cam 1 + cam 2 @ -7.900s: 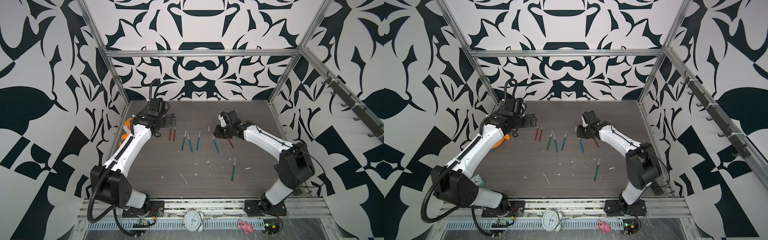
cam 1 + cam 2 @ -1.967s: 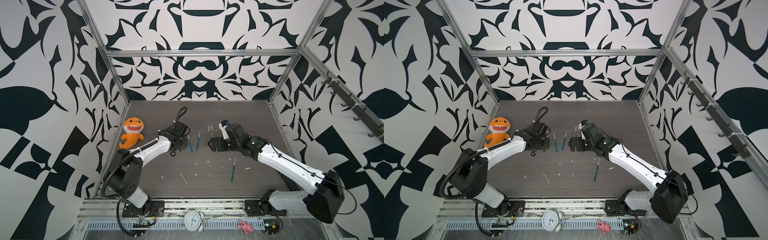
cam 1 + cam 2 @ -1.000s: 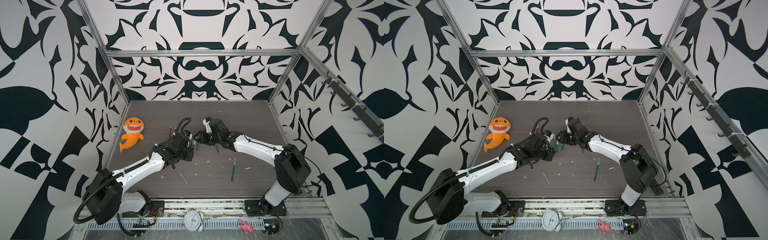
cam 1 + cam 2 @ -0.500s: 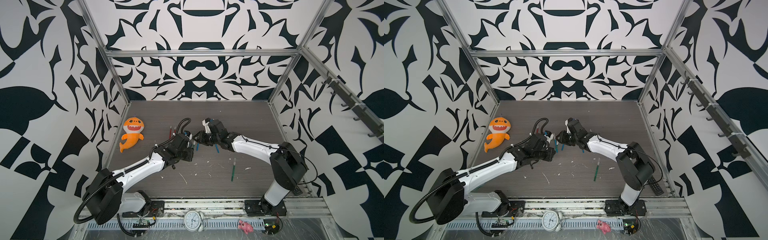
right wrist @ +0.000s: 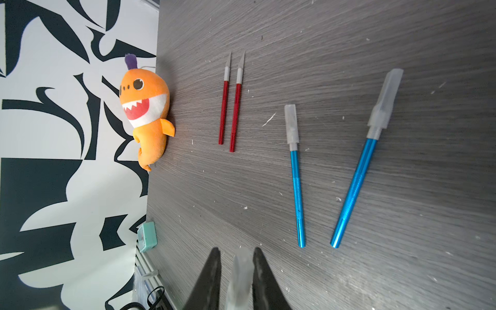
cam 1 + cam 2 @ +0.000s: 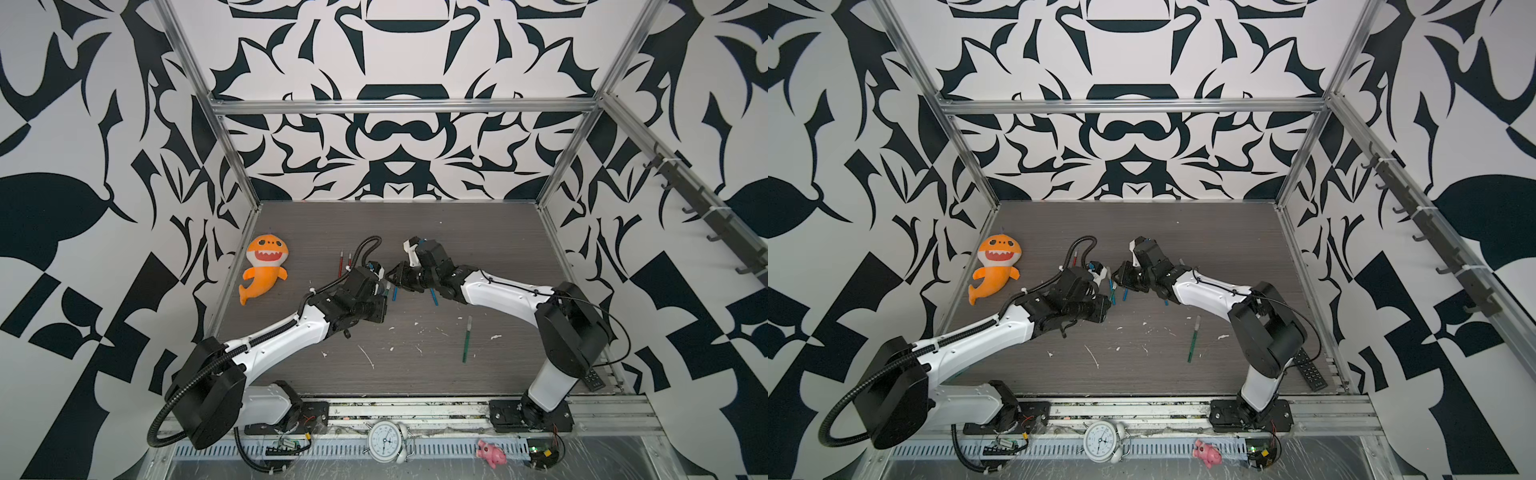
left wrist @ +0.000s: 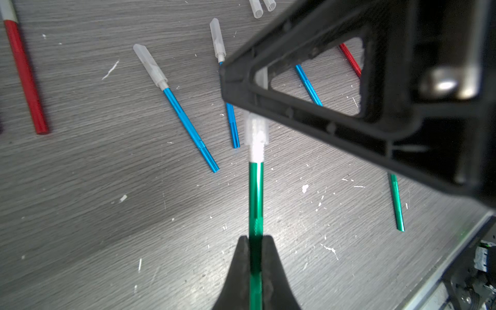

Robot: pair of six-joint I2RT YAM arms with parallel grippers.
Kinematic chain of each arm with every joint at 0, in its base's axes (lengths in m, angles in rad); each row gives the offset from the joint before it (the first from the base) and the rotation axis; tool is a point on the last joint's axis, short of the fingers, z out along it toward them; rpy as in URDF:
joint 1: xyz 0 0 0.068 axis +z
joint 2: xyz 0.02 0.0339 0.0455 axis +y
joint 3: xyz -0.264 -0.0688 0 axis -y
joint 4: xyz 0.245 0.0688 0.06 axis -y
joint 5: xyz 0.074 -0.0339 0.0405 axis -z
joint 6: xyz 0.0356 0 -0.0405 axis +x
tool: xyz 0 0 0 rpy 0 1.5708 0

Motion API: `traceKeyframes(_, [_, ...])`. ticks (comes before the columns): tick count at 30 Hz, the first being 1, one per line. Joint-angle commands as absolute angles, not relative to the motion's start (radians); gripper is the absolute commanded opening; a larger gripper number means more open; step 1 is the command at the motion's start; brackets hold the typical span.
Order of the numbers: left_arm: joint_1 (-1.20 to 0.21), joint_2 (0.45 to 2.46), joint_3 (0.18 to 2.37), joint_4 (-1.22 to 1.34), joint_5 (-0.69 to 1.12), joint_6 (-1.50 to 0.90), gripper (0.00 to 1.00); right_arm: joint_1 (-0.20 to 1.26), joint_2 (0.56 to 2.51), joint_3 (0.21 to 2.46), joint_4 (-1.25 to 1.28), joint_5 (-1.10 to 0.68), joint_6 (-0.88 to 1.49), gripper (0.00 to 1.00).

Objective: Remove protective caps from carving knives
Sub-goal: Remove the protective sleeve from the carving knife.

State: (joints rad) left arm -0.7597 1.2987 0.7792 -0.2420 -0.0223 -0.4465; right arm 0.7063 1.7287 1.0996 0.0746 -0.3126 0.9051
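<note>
Left gripper (image 7: 255,239) clamps one green knife (image 7: 255,198), right gripper (image 5: 236,251) slightly apart around its cap (image 5: 240,276); two blue knives (image 5: 298,198) (image 5: 354,188) capped.

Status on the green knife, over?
Left gripper shut on green knife handle. Right gripper: jaws flank its cap, grip unclear. Capped blue knives lie apart, nothing blocking.

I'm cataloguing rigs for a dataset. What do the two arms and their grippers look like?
Both arms have white link shells between black joint housings: left arm, right arm. A ribbed black hose loops at the left arm's base; a thin black cable runs along the right. The left gripper and right gripper are black, with fingers tapering to narrow tips.
</note>
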Motion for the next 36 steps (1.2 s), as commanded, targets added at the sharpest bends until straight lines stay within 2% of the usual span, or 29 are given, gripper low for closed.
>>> traceKeyframes(1, [-0.762, 1.282, 0.778, -0.225, -0.031, -0.451, 0.0, 0.713, 1.718, 1.089, 0.115, -0.322, 0.909, 0.23])
traceKeyframes(7, [-0.762, 1.282, 0.775, -0.222, -0.04, -0.454, 0.0, 0.713, 1.717, 1.074, 0.125, -0.312, 0.916, 0.13])
traceKeyframes(12, [-0.762, 1.282, 0.772, -0.219, -0.04, -0.459, 0.0, 0.713, 1.706, 1.066, 0.129, -0.28, 0.92, 0.01])
traceKeyframes(36, [-0.766, 1.259, 0.735, -0.196, -0.032, -0.465, 0.0, 0.655, 1.735, 1.133, 0.128, -0.255, 0.933, 0.0])
